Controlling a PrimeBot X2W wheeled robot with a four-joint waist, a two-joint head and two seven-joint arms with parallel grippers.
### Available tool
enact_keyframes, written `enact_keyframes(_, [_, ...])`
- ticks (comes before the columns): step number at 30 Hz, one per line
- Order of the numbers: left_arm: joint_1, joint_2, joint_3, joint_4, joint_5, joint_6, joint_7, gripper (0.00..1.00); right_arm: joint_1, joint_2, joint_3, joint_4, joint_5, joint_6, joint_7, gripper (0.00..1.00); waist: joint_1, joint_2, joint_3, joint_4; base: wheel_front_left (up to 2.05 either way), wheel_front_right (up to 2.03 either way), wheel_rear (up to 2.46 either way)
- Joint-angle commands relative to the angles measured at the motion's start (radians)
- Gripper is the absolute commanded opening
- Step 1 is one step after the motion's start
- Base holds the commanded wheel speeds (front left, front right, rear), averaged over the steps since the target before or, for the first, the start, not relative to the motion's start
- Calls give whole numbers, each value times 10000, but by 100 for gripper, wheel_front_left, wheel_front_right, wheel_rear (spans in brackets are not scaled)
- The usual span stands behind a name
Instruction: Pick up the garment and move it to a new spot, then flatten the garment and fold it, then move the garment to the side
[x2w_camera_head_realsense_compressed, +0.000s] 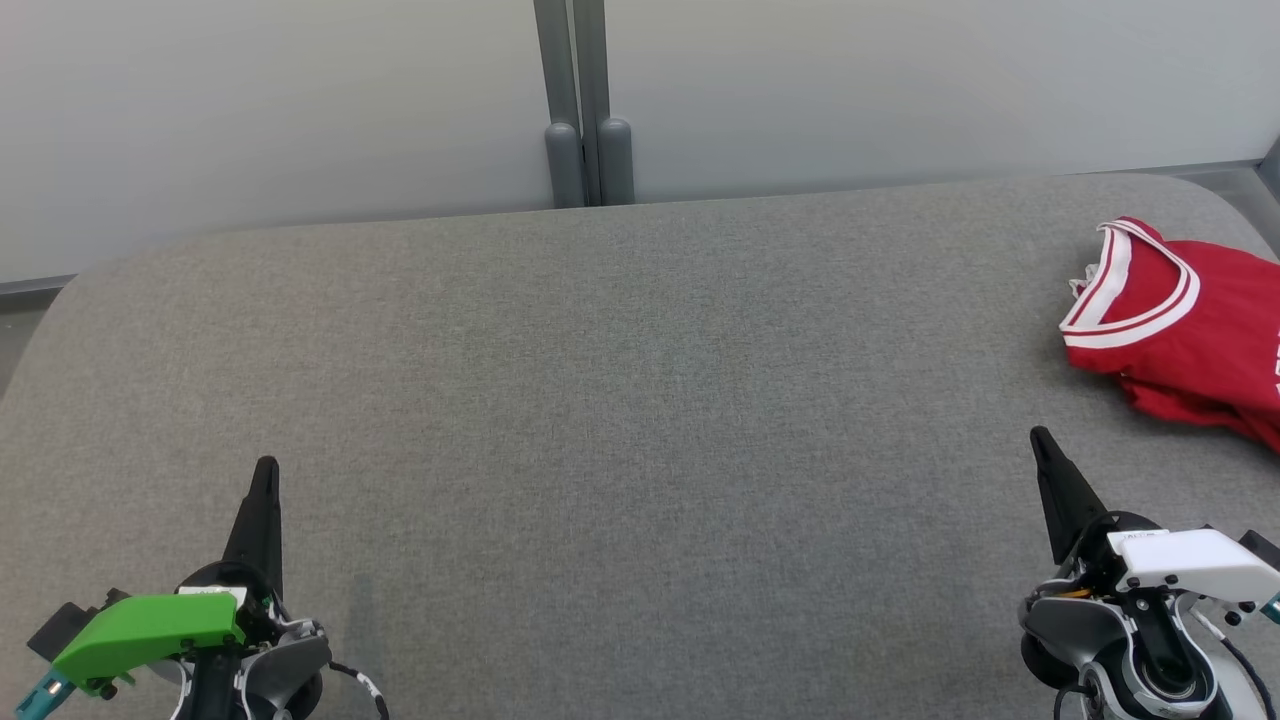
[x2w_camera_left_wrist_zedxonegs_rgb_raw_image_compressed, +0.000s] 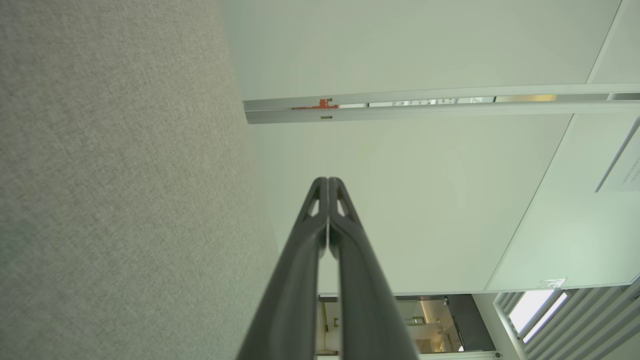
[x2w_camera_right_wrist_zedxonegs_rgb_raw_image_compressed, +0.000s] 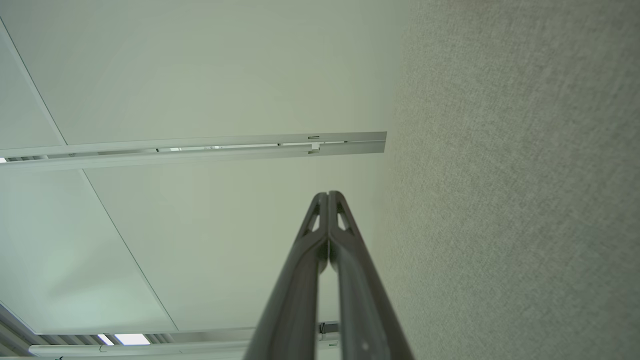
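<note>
Now, on your gray table (x2w_camera_head_realsense_compressed: 620, 380), the red garment (x2w_camera_head_realsense_compressed: 1195, 335) with white-striped trim lies bunched at the far right edge, partly running out of view. Your left gripper (x2w_camera_head_realsense_compressed: 266, 470) sits at the near left, fingers pressed together and holding nothing. Your right gripper (x2w_camera_head_realsense_compressed: 1041, 438) sits at the near right, near the garment but apart from it, its fingers likewise pressed together and empty. Pale wall panels (x2w_camera_head_realsense_compressed: 300, 110) stand behind the table.
</note>
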Motion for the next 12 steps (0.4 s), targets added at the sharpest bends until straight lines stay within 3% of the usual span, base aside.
enact_keyframes(1, [-123,62,26,-15,-7,-39,33,0,-56,-43,11,16,66,0,30,0,0,0,0,0,0,0,0])
enact_keyframes(12, [-123,62,26,-14,-7,-39,33,0,-56,-43,12,16,66,0,30,0,0,0,0,0,0,0,0])
